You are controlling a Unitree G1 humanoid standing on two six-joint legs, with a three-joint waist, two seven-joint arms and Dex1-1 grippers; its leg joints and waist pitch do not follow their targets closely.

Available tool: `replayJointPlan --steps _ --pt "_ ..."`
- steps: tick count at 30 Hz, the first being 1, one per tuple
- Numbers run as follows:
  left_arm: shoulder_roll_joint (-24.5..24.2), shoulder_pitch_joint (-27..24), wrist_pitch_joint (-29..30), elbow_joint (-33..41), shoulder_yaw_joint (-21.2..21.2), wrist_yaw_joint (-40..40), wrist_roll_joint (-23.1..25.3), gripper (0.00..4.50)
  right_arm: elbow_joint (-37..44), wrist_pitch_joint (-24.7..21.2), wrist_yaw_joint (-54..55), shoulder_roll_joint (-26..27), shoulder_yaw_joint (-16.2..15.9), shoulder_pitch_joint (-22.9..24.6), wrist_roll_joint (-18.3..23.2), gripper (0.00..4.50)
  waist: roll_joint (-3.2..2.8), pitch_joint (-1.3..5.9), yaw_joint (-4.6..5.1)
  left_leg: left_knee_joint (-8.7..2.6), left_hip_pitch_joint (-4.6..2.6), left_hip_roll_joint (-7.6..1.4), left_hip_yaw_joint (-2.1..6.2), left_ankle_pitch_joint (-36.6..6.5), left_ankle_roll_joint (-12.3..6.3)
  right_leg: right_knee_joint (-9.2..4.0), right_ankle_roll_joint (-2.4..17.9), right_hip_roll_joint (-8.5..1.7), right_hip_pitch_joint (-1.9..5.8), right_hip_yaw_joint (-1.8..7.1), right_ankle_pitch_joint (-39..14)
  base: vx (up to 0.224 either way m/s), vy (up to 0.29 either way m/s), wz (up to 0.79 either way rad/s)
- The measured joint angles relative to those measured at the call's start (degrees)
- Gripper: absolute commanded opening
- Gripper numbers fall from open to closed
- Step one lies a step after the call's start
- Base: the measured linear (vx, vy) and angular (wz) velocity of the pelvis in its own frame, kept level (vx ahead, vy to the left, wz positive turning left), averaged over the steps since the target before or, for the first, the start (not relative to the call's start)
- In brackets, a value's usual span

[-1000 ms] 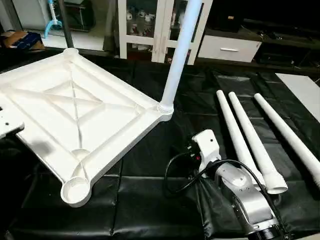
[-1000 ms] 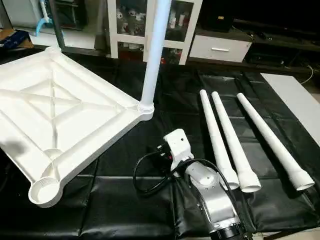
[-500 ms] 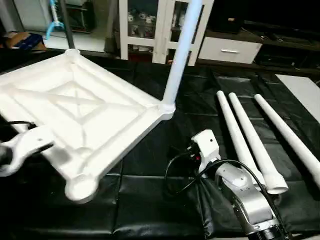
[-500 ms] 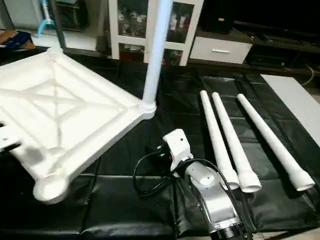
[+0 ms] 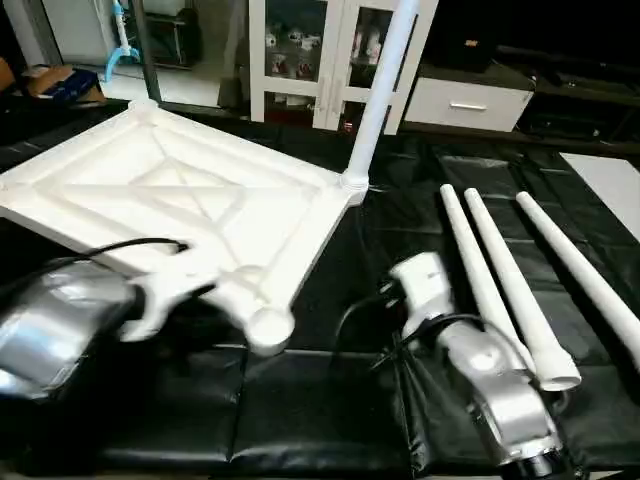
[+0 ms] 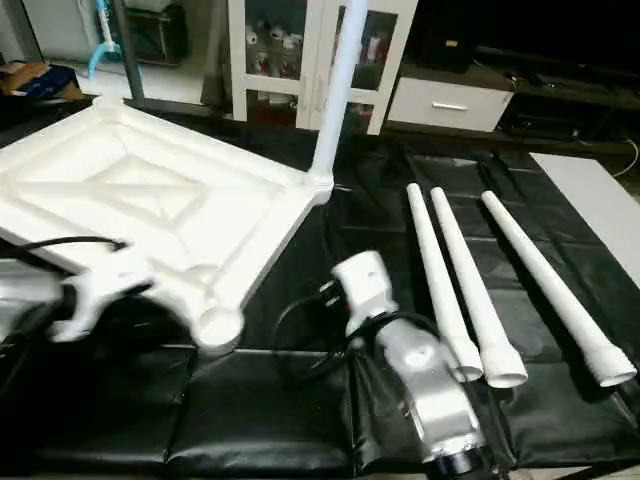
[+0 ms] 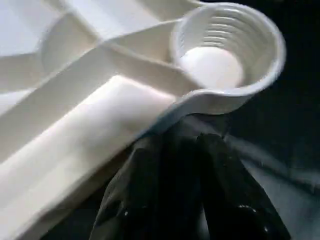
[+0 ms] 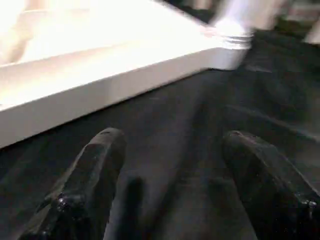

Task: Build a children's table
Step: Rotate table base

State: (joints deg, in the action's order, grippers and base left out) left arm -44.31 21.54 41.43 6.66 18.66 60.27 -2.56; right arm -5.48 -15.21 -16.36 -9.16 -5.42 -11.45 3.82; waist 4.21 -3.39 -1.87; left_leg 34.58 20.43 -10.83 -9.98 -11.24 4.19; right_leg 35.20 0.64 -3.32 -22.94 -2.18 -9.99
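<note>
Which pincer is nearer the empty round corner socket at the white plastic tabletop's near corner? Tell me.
Left. The left pincer sits against the tabletop's edge right beside the empty socket. The right pincer hovers open over the black mat, apart from that corner.

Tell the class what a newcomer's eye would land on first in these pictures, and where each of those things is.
First comes the big white table top, lying ribbed side up on the black mat at the left, with one leg standing upright in its far corner socket. Three loose legs lie side by side on the mat to the right. Nearest the viewer, the left gripper sits against the top's near edge, beside an empty threaded socket.
</note>
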Motion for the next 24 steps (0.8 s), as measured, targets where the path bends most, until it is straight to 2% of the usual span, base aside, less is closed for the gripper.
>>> replayJointPlan --steps 3,9,15,18,21,22,24 --pt "2.1 0.3 0.2 0.0 1.8 -0.9 0.2 1.34 0.0 0.0 1.1 -0.3 1.9 -0.4 0.1 3.44 -0.16 -0.05 0.1 -0.03 -0.01 -0.08 0.03 0.0 0.07 0.12 0.0 0.07 -0.05 -0.06 0.0 0.0 0.0 0.0" --pt "9.0 1.6 -0.4 -0.2 4.1 -4.3 1.2 1.34 -0.4 -0.1 1.5 -0.5 2.7 -0.5 0.1 3.44 -0.56 -0.14 -0.08 -0.03 0.07 -0.05 0.01 0.1 0.09 0.03 0.0 0.05 -0.05 -0.04 0.0 0.0 0.0 0.0" --pt "17.3 3.9 -5.0 -2.0 4.9 -9.3 1.0 1.34 -1.3 -0.1 2.0 0.2 2.7 -2.1 0.2 3.44 -0.68 -0.13 0.03 0.01 0.09 -0.05 0.01 0.1 0.08 0.05 0.0 0.02 -0.05 -0.05 0.0 0.0 0.0 0.0" --pt "20.8 5.0 -7.6 -2.6 3.8 -11.1 -0.3 1.34 -1.5 -1.1 2.1 0.1 2.8 -2.6 0.2 3.44 -1.01 -0.01 0.09 0.01 0.11 -0.04 0.01 0.1 0.08 0.03 0.0 0.02 -0.06 -0.04 0.0 0.0 0.0 0.0" --pt "19.8 4.5 -7.4 -0.6 3.5 -10.2 -2.0 1.34 -1.6 -3.3 2.2 -0.7 2.7 -4.7 0.0 3.44 -1.26 -0.03 0.74 0.0 0.09 -0.06 0.01 0.1 0.08 0.09 0.0 0.05 -0.12 -0.04 0.0 0.0 0.0 0.0" --pt "16.9 3.1 -6.1 2.7 2.1 -8.1 -3.5 1.34 -1.6 -6.5 2.4 -2.5 2.6 -7.1 -1.0 3.44 -1.43 -0.05 1.35 0.0 0.09 -0.06 0.01 0.1 0.1 0.13 0.1 0.06 -0.19 -0.04 0.0 0.0 0.0 0.0" --pt "13.3 1.7 -3.9 6.3 -1.0 -5.7 -5.4 1.34 -1.7 -12.0 3.1 -6.1 3.5 -10.3 -2.5 3.44 -1.58 0.02 1.56 -0.02 0.07 -0.06 0.05 0.1 0.13 0.16 0.1 0.08 -0.18 -0.09 0.0 0.0 0.0 0.0"
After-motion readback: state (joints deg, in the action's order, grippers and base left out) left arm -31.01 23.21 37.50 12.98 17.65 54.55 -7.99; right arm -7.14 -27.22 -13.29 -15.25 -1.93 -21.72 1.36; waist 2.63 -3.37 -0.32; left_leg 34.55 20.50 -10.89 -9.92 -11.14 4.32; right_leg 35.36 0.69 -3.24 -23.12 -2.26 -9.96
